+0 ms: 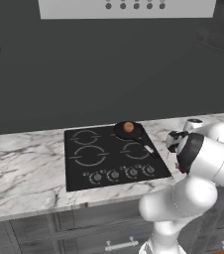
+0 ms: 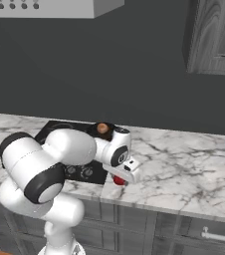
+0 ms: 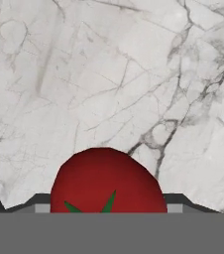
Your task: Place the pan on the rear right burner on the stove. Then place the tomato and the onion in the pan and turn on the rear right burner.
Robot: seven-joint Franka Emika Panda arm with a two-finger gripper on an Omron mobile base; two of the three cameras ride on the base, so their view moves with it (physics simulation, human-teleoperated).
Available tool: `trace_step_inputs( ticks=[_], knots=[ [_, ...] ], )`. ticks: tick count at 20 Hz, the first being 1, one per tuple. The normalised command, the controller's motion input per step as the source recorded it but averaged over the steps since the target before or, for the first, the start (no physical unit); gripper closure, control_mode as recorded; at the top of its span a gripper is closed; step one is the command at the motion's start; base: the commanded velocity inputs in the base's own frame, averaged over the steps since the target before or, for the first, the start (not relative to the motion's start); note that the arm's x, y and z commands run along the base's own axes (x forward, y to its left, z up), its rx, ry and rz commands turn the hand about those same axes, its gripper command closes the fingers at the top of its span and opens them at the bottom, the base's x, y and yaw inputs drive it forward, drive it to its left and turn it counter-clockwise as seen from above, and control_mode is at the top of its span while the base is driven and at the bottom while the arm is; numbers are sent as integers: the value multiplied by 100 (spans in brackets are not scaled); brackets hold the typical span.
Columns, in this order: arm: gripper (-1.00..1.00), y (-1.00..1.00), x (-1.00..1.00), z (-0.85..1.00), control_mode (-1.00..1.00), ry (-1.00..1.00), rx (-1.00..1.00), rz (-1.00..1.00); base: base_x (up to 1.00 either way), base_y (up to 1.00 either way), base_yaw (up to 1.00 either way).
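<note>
The tomato point(image 3: 106, 181), glossy red with a green stem star, rests on the marble counter point(image 3: 109, 74) right of the stove point(image 1: 79, 173). My gripper point(image 3: 109, 204) points down over it, and the grey pads point(image 3: 42, 204) press against its two sides. In the right base view the tomato point(image 2: 118, 181) peeks out beneath the hand point(image 2: 124, 169). The black pan point(image 1: 120, 132) sits on the rear right burner with its handle point(image 1: 148, 148) pointing to the front right. The brownish onion point(image 1: 128, 127) lies inside the pan point(image 2: 95, 130).
A row of knobs point(image 1: 123, 173) runs along the stove's front edge. Marble counter point(image 1: 25, 168) stretches left of the stove and also to the right point(image 2: 184, 164). A hood point(image 1: 126, 7) hangs above, and a wall cabinet point(image 2: 216, 35) is at the upper right.
</note>
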Motion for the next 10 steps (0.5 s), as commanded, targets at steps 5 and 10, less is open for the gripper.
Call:
trace_step_inputs(
  ticks=[5,10],
  knots=[
    [100,0,-7,55,-100,-1,0,2,0,0,0],
    [100,0,0,60,-100,-1,0,5,0,0,0]
  ],
)
